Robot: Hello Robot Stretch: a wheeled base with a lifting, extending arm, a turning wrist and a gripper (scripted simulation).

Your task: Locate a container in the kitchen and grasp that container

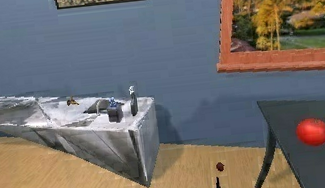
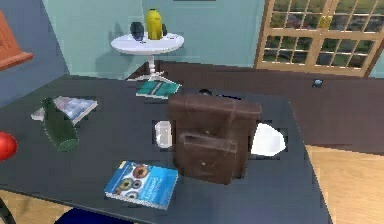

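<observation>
Currently bottle (image 2: 57,127) lies on the dark table at arm side view's left, neck pointing away; pincer state: can't tell.

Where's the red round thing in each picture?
Forward view: the red round thing sits on the dark table, near the right edge.
Arm side view: it sits at the left edge, on the same table.
Shared landmark: the dark table.

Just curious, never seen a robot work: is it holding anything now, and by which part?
That cannot be told here. The brown bag, green bottle and blue book rest on the table.
</observation>
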